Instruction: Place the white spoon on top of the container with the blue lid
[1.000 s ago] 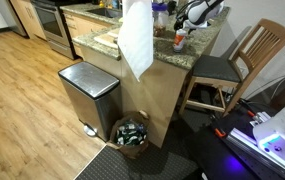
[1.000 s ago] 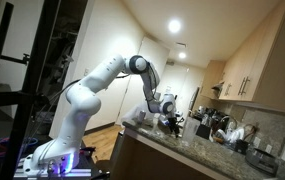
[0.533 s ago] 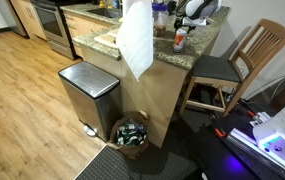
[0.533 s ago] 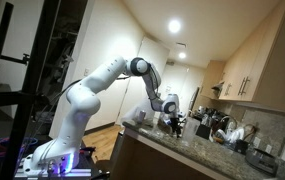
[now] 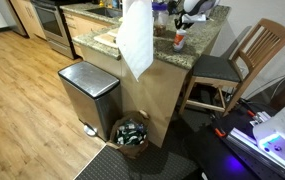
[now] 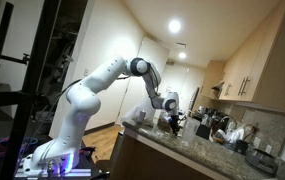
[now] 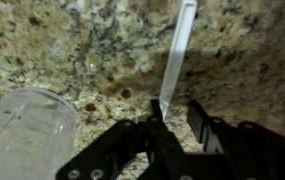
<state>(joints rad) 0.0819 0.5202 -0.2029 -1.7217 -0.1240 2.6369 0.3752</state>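
Note:
The white spoon (image 7: 177,55) lies flat on the speckled granite counter (image 7: 62,50), its long handle running away from me in the wrist view. My gripper (image 7: 176,108) reaches down over the handle's near end. The left fingertip touches the spoon, and a gap remains between the spoon and the right fingertip. In both exterior views the gripper (image 5: 190,18) (image 6: 174,122) hangs low over the countertop. A small container with a dark blue top (image 5: 159,13) stands on the counter just beside the gripper; it is tiny and unclear there.
A clear round vessel (image 7: 22,135) stands to the left of the gripper. A white bottle with an orange band (image 5: 179,40) is near the counter's edge. A white towel (image 5: 135,40), a steel bin (image 5: 88,95) and a wooden chair (image 5: 244,60) surround the counter.
The jaws have narrowed from wide open to close around the spoon handle. The arm has shifted slightly sideways over the counter.

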